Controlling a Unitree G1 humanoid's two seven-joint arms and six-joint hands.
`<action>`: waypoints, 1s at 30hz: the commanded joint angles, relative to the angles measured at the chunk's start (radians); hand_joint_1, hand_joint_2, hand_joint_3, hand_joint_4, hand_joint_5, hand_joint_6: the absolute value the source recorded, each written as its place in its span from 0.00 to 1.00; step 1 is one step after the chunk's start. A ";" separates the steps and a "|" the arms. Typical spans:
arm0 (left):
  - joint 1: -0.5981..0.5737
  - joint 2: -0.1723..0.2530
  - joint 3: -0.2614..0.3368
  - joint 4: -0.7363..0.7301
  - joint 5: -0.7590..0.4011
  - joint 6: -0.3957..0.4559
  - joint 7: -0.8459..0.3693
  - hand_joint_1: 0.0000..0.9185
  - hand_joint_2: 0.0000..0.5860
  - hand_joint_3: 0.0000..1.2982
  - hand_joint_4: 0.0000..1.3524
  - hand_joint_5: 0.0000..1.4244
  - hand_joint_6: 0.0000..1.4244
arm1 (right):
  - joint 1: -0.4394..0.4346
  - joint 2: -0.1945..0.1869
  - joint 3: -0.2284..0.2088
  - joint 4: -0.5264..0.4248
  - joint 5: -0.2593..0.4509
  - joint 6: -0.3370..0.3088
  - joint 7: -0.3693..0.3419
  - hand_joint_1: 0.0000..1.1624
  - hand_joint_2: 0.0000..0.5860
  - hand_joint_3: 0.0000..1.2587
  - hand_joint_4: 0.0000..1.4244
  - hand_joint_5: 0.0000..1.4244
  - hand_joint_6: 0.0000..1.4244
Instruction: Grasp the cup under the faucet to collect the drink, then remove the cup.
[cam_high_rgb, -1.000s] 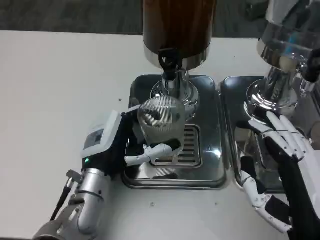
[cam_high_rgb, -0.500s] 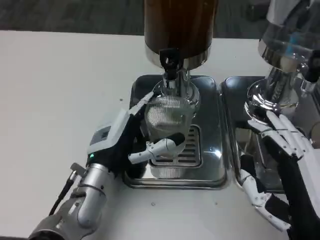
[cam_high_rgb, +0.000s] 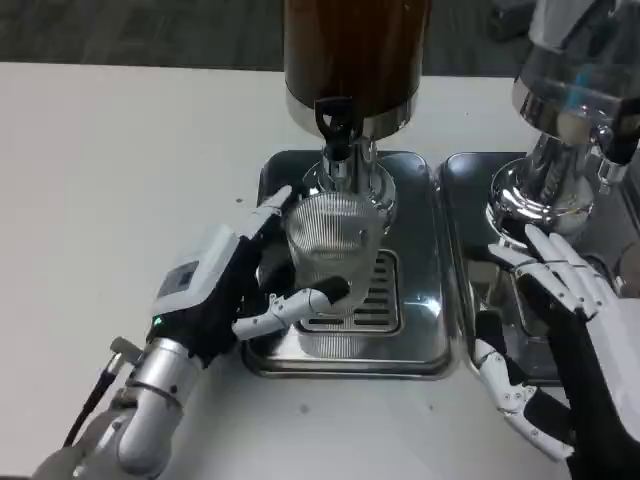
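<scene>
Ribbed glass cup, no readable label

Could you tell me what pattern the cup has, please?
The cup is clear with fine vertical ribs, best seen in the head view.

dispenser top cut off by frame edge. second dispenser cropped top-right, blurred. right hand wrist off-frame. cup fill level unreadable.

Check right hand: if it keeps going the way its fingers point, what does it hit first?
Probably the chrome base of the second dispenser: the right hand points up-left at it, fingers open. Height is unclear.
</scene>
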 joint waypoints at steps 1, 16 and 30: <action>0.073 0.041 0.015 -0.055 -0.005 -0.037 -0.006 0.09 0.08 0.05 0.00 0.13 0.20 | -0.005 0.008 0.004 0.010 0.003 -0.011 -0.010 0.38 0.96 0.24 0.08 0.07 0.10; 0.297 0.202 0.249 -0.317 -0.168 -0.151 -0.061 0.08 0.10 0.08 0.00 0.13 0.21 | -0.024 0.031 0.018 0.033 -0.003 -0.014 -0.019 0.39 0.93 0.24 0.08 0.07 0.10; 0.290 0.307 0.479 -0.524 -0.814 -0.170 -0.602 0.00 0.17 0.27 0.28 0.32 0.37 | -0.085 0.091 0.068 0.065 -0.033 0.015 -0.035 0.38 0.96 0.24 0.10 0.11 0.13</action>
